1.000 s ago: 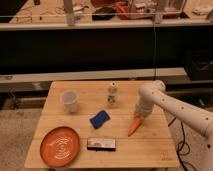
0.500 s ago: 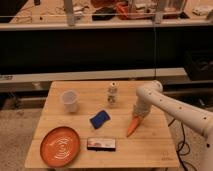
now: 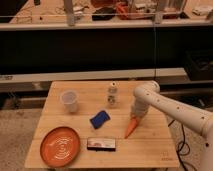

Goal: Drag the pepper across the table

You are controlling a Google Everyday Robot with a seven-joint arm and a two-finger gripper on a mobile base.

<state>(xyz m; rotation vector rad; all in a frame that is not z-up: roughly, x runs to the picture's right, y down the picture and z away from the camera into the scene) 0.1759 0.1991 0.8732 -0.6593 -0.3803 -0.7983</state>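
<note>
Your arm [image 3: 172,107]: glossy white tubular shell, rounded elbow joint, smooth thick links, gripper [image 3: 136,118] at its tip over the table's right side, pale grey-white housing, no markings you can read

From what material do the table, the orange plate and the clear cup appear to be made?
The table looks like light wood: pale planks with visible seams. The orange plate seems plastic, with a smooth, evenly coloured surface and ring pattern. The cup appears to be translucent plastic, since the table shows faintly through it. The gripper sits at the wide end of the pepper, on the table's right side.
</note>
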